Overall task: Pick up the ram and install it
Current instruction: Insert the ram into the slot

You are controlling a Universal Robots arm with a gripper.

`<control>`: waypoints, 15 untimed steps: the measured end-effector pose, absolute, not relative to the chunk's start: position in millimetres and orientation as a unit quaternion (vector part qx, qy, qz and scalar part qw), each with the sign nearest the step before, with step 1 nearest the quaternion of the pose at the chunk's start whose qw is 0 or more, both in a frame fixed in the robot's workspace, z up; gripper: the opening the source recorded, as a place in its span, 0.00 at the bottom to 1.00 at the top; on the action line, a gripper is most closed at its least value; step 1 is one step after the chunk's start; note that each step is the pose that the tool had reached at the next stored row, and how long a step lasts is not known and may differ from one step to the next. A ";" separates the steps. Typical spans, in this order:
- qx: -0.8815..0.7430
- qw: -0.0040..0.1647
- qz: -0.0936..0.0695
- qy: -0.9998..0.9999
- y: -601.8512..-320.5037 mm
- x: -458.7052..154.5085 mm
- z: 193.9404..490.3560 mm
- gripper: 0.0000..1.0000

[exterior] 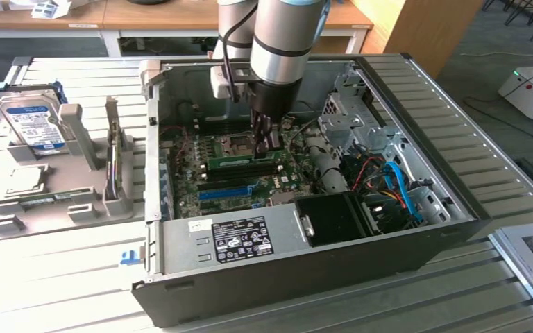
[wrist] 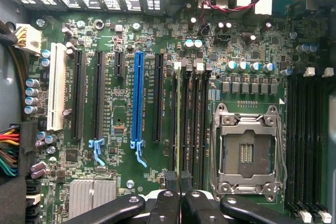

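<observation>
My gripper [exterior: 268, 144] is black metal, two slim fingers under a silver, tube-shaped arm; it is clenched on the ram [exterior: 239, 161], pinching the thin board at one end

The case [exterior: 294, 277] is a dark steel box lying open, its walls punched with vent holes; inside sit a flat grey power supply [exterior: 239, 239] with a black label, bright blue cables [exterior: 398, 184] and a green motherboard [wrist: 121, 103] crowded with small silver-capped cylinders; on the board I see a long blue slot [wrist: 139, 98], a white slot [wrist: 56, 87], black slots in parallel rows, a square metal-framed socket [wrist: 247, 150] and a ribbed silver heatsink [wrist: 92, 191]

The case rests on a table [exterior: 63, 277] of pale metal slats; at the exterior view's left stands a grey moulded rack [exterior: 53, 208] holding a hard drive [exterior: 33, 125] with a blue-and-white label; behind are wooden desks [exterior: 63, 17] and a grey floor

The ram is a slim green strip standing on edge among the black memory slots, between the blue slot and the socket; from the wrist it shows edge-on as a thin pale-green line [wrist: 179, 119] running out from between my fingertips [wrist: 179, 179]; whether it is fully seated I cannot tell
</observation>
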State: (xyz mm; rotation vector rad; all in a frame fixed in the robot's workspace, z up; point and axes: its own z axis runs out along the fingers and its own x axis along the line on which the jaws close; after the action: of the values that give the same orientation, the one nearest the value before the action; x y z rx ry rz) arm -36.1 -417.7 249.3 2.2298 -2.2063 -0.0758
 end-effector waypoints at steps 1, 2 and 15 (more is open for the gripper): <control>0.711 0.002 -0.024 -0.703 -417.6 -36.0 248.7 0.11; 0.711 0.002 -0.024 -0.703 -417.6 -36.0 248.2 0.11; 0.711 0.002 -0.024 -0.703 -417.6 -36.1 244.0 0.11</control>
State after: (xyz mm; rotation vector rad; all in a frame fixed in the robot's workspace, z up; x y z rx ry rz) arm -36.1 -417.6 244.0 2.2304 -2.2069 -0.0745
